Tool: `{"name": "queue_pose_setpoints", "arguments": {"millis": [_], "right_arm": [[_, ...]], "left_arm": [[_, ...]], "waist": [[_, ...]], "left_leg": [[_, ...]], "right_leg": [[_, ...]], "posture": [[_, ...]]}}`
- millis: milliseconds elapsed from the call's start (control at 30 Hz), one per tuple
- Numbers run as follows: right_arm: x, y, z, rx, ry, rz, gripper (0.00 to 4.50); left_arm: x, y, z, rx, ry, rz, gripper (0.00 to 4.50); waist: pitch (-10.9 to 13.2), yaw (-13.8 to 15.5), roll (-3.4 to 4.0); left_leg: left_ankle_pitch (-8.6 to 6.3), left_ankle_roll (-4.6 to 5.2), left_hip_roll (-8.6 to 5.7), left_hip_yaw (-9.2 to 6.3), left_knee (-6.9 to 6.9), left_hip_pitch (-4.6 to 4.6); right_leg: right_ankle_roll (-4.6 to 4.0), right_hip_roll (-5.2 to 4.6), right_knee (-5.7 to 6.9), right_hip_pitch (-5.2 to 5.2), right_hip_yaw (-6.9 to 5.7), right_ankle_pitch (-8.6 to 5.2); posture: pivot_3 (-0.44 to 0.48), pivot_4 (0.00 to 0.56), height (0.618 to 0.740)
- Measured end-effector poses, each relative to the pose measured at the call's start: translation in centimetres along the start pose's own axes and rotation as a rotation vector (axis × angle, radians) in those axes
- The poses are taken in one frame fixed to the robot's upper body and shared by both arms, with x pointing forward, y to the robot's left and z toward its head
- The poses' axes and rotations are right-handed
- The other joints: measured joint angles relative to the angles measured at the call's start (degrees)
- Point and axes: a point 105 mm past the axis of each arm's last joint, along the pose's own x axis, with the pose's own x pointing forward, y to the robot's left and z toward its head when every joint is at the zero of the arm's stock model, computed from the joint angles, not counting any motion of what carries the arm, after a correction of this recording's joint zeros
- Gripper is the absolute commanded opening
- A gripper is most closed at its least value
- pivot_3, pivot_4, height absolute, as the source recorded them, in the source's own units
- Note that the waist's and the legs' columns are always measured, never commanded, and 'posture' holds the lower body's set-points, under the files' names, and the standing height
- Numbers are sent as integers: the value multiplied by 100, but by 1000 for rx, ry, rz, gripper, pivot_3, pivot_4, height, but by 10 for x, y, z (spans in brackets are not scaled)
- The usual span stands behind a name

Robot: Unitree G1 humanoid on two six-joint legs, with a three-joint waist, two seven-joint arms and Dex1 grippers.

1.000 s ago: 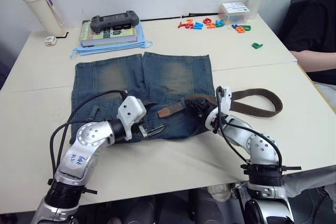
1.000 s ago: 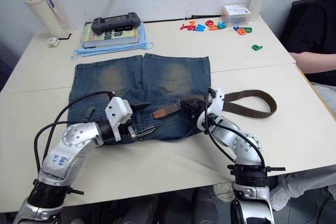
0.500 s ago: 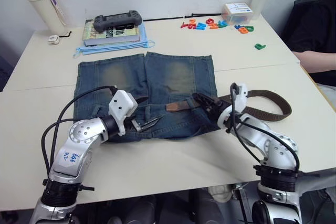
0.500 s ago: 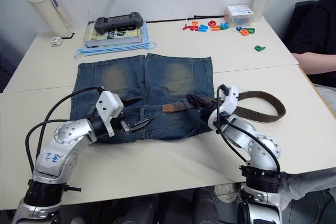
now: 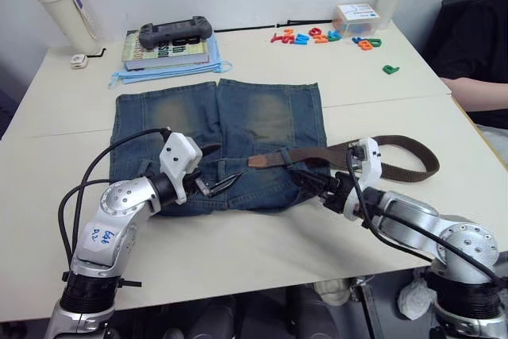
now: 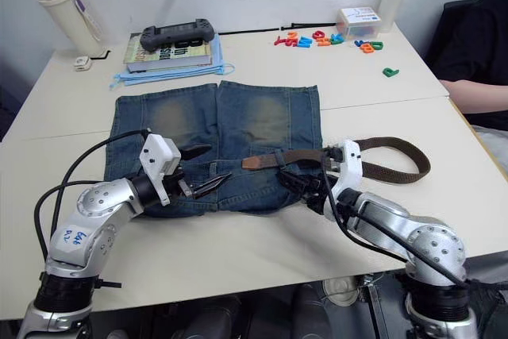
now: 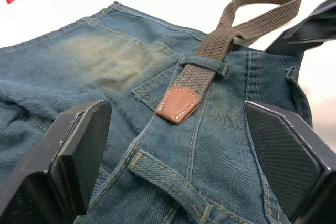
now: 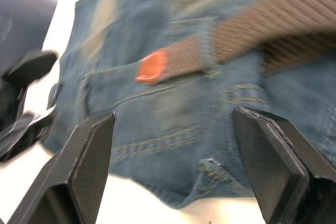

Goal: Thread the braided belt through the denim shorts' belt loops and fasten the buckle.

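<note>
- The braided belt (image 5: 317,154) lies across the denim shorts (image 5: 214,144), near the waistband on the side close to the robot.
- Its tan tip (image 7: 177,105) rests flat on the denim, near the middle of the shorts.
- The belt goes under one belt loop (image 7: 203,65) just behind the tip, so one loop looks done.
- The rest of the belt runs off the right side of the shorts and curls back in a long loop on the surface (image 5: 262,240).
- I cannot spot the buckle in these pictures.
- The shorts lie flat, with the legs pointing away from the robot.
- The left gripper (image 5: 216,186) sits low over the waistband, a little way left of the tip. Its fingers are spread wide and hold nothing.
- The right gripper (image 5: 311,184) is at the waistband below the belt. Its fingers are wide apart too, and empty.
- I think the threading step is still going, and it is early. More loops wait, and the buckle is not shut.
- Next, I think one gripper needs to pinch the tan tip and slide it under the next loop on the left.
- The other gripper may need to press the denim down so the loop does not bunch up.
</note>
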Motion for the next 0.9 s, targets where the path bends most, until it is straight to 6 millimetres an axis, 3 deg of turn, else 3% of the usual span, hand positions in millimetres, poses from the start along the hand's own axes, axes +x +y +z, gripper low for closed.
{"name": "queue_pose_setpoints", "arguments": {"millis": [133,333,433,633,667,700,800,900], "right_arm": [[-7,1,-1,-375,36,-60,3821],[1,-10,-26,-579,91,-120,3821],[6,-9,-27,-586,39,-133,3095],[8,-7,-29,-558,-8,-142,858],[9,-4,-28,-561,-22,-137,246],[10,-2,-26,-567,-33,-135,27],[13,-4,-28,-584,-32,-154,27],[19,-18,-37,-547,9,-212,27]], "left_arm": [[11,-2,7,27,-25,-28,4423],[30,-12,7,-93,-42,-66,4423],[41,-15,13,-174,-60,-74,4423],[43,-1,10,-187,-40,-45,4423],[45,3,9,-178,-38,-36,4423],[46,6,9,-163,-39,-30,4423],[51,9,2,-52,-3,-49,4423],[61,7,-13,53,37,-87,4423]], "waist": [[1,77,-3],[1,127,-22],[2,130,-24],[1,126,-24],[1,131,-24],[1,132,-24],[1,132,-24],[1,132,-24]], "left_leg": [[0,0,-4,2,4,-1],[1,1,-4,3,6,-2],[2,-1,-3,0,8,-3],[3,-4,-3,-1,7,-1],[3,-4,-4,-1,7,-1],[3,-4,-5,-1,7,-1],[3,-4,-6,-1,6,0],[3,-4,-6,-1,6,0]], "right_leg": [[3,-2,-2,1,-3,2],[8,-2,-5,2,-1,4],[8,-1,-3,2,-2,4],[8,3,-1,1,-2,4],[8,2,-1,2,-2,4],[8,1,-1,2,-2,4],[8,1,-3,2,-3,4],[7,1,-2,2,-3,4]], "posture": [[0,150,713],[0,150,713],[0,150,713],[0,150,713],[0,150,713],[0,150,713],[0,150,713],[0,150,713]]}}
